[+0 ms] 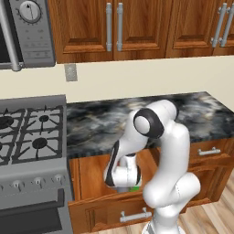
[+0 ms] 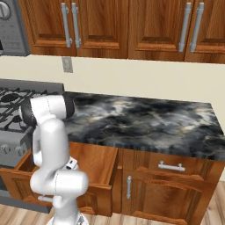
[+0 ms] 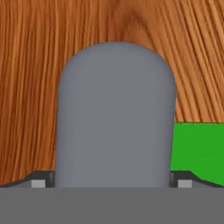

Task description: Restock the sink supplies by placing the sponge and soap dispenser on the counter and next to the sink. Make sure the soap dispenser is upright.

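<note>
My gripper (image 3: 111,182) is reaching down into an open wooden drawer (image 1: 91,176), with its jaws open. The grey soap dispenser (image 3: 116,113) lies close between the two fingertips (image 3: 38,182), its rounded end pointing to the top of the hand view. Whether the pads touch it I cannot tell, and its nozzle is hidden. The green sponge (image 3: 197,151) lies flat on the drawer floor just right of the bottle. A sliver of the sponge (image 1: 135,188) shows beside the hand. The marbled black counter (image 1: 100,121) runs above the drawer. The sink is out of view.
A gas stove (image 1: 32,132) stands left of the counter, with a microwave (image 1: 27,32) above it. Wooden wall cabinets (image 2: 132,26) hang over the counter (image 2: 149,121). A closed drawer and cabinet door (image 2: 169,184) sit right of the open drawer (image 2: 94,165).
</note>
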Controlling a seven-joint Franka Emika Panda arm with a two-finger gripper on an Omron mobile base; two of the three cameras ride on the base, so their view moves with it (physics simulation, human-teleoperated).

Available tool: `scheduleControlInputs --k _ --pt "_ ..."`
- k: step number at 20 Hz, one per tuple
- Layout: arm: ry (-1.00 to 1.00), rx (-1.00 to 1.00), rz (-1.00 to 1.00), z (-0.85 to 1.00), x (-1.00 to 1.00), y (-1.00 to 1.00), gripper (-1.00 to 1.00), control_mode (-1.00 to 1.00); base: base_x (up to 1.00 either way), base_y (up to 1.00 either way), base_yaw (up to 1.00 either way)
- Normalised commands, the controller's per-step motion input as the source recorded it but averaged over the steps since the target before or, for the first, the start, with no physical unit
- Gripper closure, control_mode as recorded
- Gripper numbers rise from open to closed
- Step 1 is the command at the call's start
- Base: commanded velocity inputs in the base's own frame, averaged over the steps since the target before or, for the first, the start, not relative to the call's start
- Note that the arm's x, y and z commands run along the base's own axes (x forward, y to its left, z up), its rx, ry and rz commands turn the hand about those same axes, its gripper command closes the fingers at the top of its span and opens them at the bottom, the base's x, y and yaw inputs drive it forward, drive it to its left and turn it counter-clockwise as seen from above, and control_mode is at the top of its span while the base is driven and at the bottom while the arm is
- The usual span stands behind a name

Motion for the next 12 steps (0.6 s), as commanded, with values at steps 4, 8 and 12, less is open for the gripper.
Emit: scheduleControlInputs --k 4,8,12 --pt "0.00 0.00 0.00 -0.60 -0.04 0.15 1.00 -1.00 0.00 0.00 0.00" --pt "0.00 0.00 0.00 -0.17 -0.01 0.08 1.00 -1.00 0.00 0.00 0.00" --pt "-0.02 0.00 -0.01 0.18 -0.09 0.00 1.00 -1.00 0.00 0.00 0.00"
